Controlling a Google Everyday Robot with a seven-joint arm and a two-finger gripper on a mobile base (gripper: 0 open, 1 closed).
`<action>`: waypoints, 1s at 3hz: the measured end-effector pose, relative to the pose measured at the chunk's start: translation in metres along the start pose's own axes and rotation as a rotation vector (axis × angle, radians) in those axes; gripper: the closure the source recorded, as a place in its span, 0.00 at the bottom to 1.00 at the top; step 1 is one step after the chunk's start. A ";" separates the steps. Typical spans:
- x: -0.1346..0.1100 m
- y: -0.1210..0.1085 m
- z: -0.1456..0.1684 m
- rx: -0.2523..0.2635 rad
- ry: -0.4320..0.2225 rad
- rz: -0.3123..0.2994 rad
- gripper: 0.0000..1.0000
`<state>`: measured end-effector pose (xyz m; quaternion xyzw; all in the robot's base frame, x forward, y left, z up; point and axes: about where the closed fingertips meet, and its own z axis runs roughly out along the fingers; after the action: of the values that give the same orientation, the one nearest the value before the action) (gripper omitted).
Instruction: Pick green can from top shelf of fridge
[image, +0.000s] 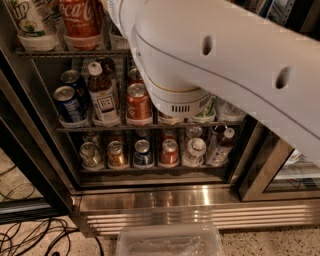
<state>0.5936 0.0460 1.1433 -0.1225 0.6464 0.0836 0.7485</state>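
Camera view: white arm (215, 55) crosses the fridge (150, 200), running up past the top shelf (65, 51); gripper out of frame above, grip state can't tell; green can hidden from view.

Speckled floor (280, 243); black cables (26, 244) bottom-left

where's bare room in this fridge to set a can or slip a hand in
Little inside: the middle shelf and bottom shelf hold cans and bottles side by side, and the arm covers the upper right. Bare: the steel base panel below, and floor right of the plastic tub. The hand is out of view.
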 end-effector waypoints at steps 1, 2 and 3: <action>0.010 -0.002 -0.022 -0.058 0.060 -0.016 1.00; 0.049 -0.004 -0.051 -0.126 0.156 -0.076 1.00; 0.102 -0.010 -0.077 -0.173 0.258 -0.073 1.00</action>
<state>0.5386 0.0106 1.0328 -0.2197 0.7227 0.0951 0.6484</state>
